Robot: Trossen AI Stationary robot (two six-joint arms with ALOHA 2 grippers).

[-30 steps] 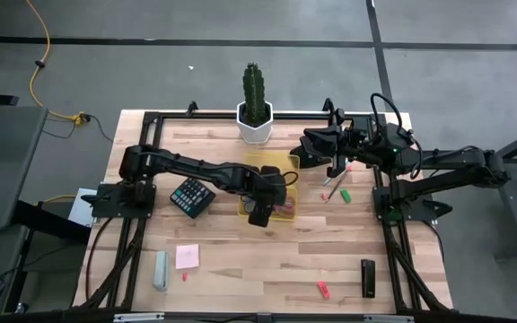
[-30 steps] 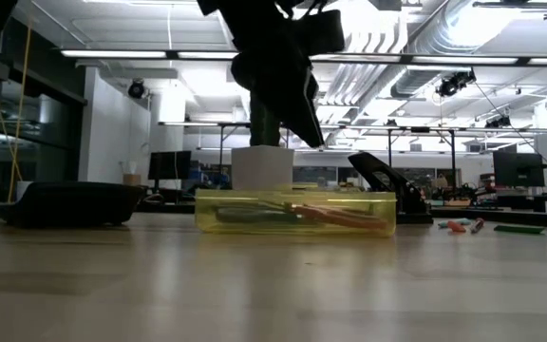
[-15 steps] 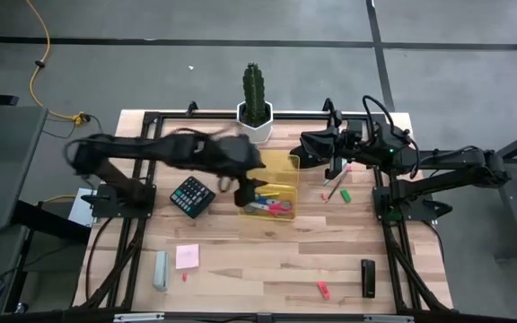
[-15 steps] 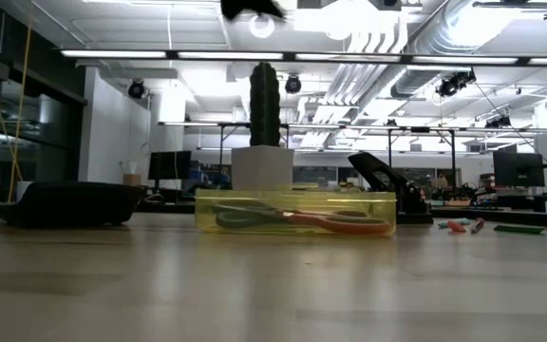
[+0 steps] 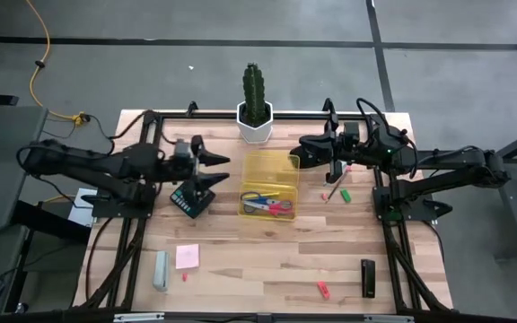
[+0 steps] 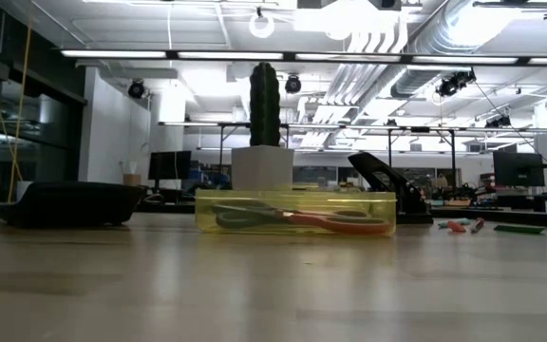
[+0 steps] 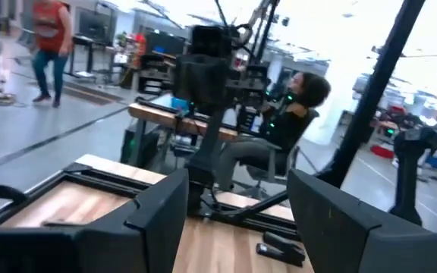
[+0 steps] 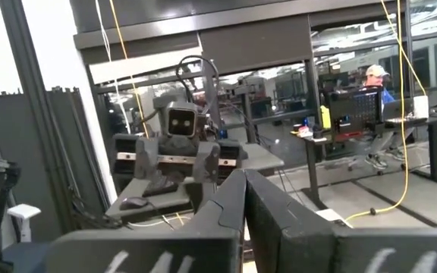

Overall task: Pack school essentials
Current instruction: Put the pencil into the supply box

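A clear yellow box (image 5: 269,170) stands mid-table; the blue-handled and red-handled scissors (image 5: 267,205) lie inside it, also showing through its wall in the low view (image 6: 326,221). My left gripper (image 5: 215,170) is open and empty, raised over the table's left part high above a black calculator (image 5: 191,197). My right gripper (image 5: 296,152) is shut and empty, hovering at the box's far right corner. The pink sticky-note pad (image 5: 187,257) lies flat near the near-left edge. A green piece (image 5: 346,194), a small red piece and a thin grey-and-pink pencil lie right of the box.
A cactus in a white pot (image 5: 255,108) stands at the far edge behind the box. A grey block (image 5: 160,269) and a tiny red piece (image 5: 185,276) lie near the pad. A red piece (image 5: 323,289) and a black bar (image 5: 367,278) lie near the near-right edge.
My left gripper has risen from over the yellow box and swung fast toward the table's left edge, ending above the calculator. The scissors stay lying in the box, now uncovered.
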